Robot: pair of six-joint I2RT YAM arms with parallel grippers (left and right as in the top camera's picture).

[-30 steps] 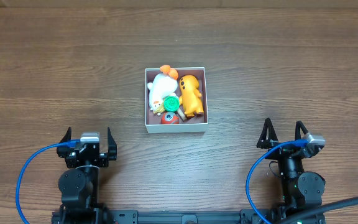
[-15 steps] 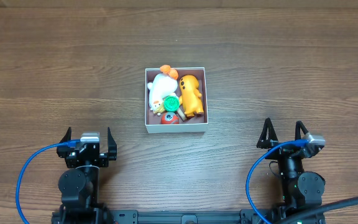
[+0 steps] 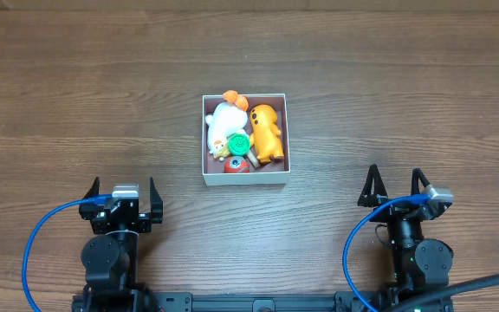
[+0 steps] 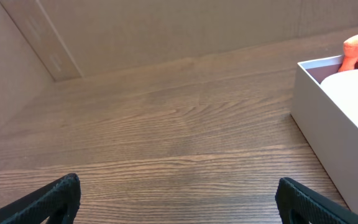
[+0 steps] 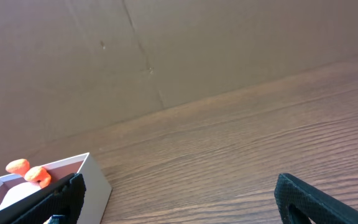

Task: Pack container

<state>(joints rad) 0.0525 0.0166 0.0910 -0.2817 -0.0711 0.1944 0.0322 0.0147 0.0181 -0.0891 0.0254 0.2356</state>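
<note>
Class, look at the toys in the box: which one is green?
The small round toy in the middle of the container. It lies between the white toy and the orange figure, beside the red ball.

I am counting one container (image 3: 245,179) sitting on the one bench (image 3: 76,87). Four toys that I can make out are lying inside it: one white plush (image 3: 223,121), one orange figure (image 3: 268,130), one green disc (image 3: 238,141) and one red ball (image 3: 237,164). Two claws are standing at the near edge, the left claw (image 3: 123,184) and the right claw (image 3: 395,173). Two blue cables are looping there, a left cable (image 3: 31,251) and a right cable (image 3: 348,251).
</note>
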